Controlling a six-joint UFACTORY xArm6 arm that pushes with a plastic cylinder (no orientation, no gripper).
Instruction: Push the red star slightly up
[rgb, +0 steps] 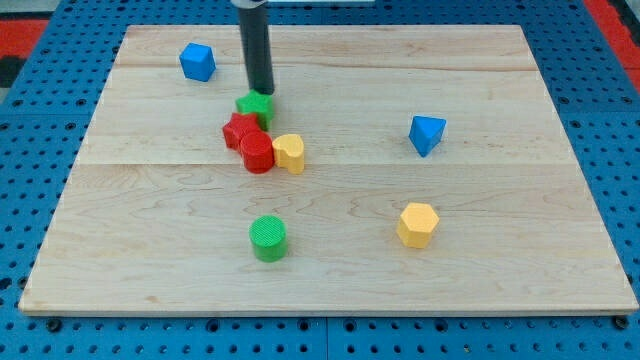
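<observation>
The red star (238, 130) lies left of the board's middle, in a tight cluster. A green star (256, 106) touches it from the view's top right. A red cylinder (257, 153) touches it from the bottom right. A yellow heart (290, 152) sits against the red cylinder's right side. My tip (261, 91) is at the green star's top edge, above and slightly right of the red star, not touching the red star.
A blue cube (197, 62) sits at the top left. A blue triangular block (426, 134) sits at the right. A yellow hexagon (417, 224) lies at the lower right. A green cylinder (268, 238) lies below the cluster. The wooden board (520, 280) rests on a blue pegboard.
</observation>
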